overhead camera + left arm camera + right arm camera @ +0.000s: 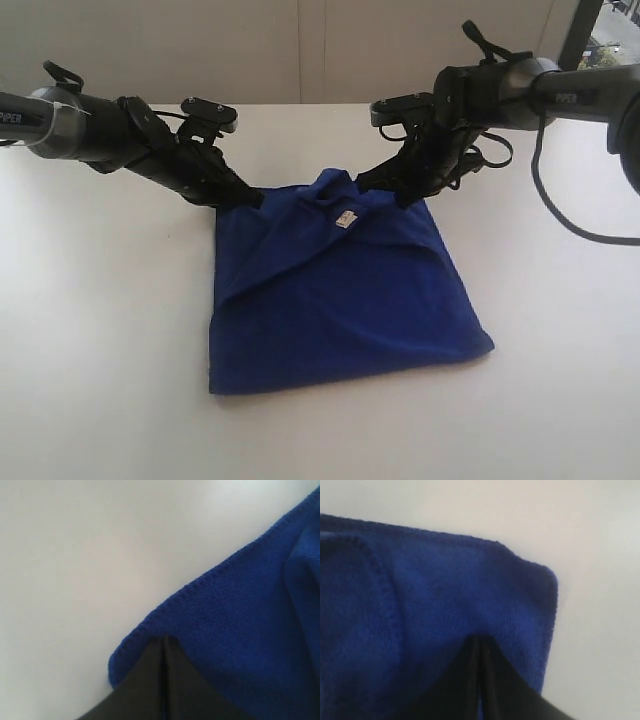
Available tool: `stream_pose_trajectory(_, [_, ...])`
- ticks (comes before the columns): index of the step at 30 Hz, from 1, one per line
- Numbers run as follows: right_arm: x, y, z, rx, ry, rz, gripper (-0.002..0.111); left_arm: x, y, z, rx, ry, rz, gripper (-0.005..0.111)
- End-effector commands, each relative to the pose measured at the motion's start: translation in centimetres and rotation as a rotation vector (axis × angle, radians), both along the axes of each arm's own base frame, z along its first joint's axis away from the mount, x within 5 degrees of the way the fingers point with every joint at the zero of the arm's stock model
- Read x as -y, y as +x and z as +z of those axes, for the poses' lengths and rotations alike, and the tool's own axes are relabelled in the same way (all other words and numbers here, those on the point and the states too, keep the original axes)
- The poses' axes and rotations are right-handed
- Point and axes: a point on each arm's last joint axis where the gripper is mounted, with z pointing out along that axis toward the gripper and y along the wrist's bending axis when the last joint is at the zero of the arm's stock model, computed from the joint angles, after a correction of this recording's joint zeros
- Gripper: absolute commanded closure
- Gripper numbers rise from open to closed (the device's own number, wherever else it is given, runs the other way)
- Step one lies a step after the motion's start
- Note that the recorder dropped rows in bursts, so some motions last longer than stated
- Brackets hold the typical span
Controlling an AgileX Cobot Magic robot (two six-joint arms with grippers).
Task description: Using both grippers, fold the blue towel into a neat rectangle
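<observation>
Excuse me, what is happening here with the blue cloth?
Two robot arms are folding a blue towel on a white table. The left pincer and the right pincer are each shut on one corner of the towel, on the edge nearest the arms. The towel lies doubled but wrinkled, not yet a neat rectangle.

Two black, jointed arms with grey-silver sleeves

Behind my left tool [252,197] and my right tool [368,183], each arm is a chunky matte-black body running back into a grey-silver sleeve lettered "PiPER" in white. A small black bracket [208,110] sits on top just behind each tool. Thin black cable loops [495,150] hang close behind my right tool, and a thicker black cable [535,160] drops from further back. Seen close, each tool ends in two flat, matte-black fingers [145,685] that taper to a point.
</observation>
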Motion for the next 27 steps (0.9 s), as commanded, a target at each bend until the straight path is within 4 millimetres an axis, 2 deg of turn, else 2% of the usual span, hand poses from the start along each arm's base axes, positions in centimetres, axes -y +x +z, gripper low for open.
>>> stream_pose_trajectory(1, [1.7,0.2,-0.8,-0.048,-0.018,-0.059,0.108,-0.1,0.0,-1.4,-0.018,0.035,-0.028,0.107])
stream_pose_trajectory(10, [2.1,0.0,-0.9,-0.072,-0.032,-0.063,0.108,-0.1,0.2,-1.3,0.057,0.104,-0.113,0.107])
stream_pose_trajectory(19, [2.1,0.1,-0.6,-0.056,-0.025,-0.078,0.108,-0.2,0.3,-0.9,0.067,0.100,-0.104,0.107])
stream_pose_trajectory(22, [2.1,0.0,0.9,-0.035,-0.012,-0.081,0.108,0.0,-0.1,1.0,0.070,0.082,-0.127,0.107])
stream_pose_trajectory(27, [2.3,-1.0,5.5,-0.016,0.009,-0.102,0.108,-0.1,-1.6,6.2,0.079,0.041,-0.187,0.107])
